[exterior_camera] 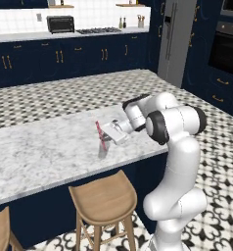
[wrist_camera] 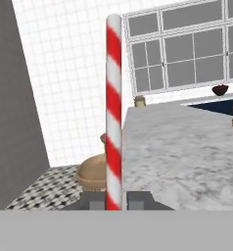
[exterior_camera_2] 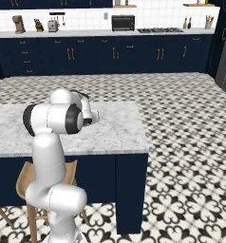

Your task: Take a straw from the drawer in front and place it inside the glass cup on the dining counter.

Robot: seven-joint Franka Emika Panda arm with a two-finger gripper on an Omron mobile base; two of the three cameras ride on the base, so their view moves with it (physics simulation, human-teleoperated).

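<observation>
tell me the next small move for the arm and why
Probably lower the straw a little farther into the glass cup, then open. The pincer grips the straw upright over the dining counter, and its lower end seems to sit at the cup, though how deep it reaches is unclear.
</observation>
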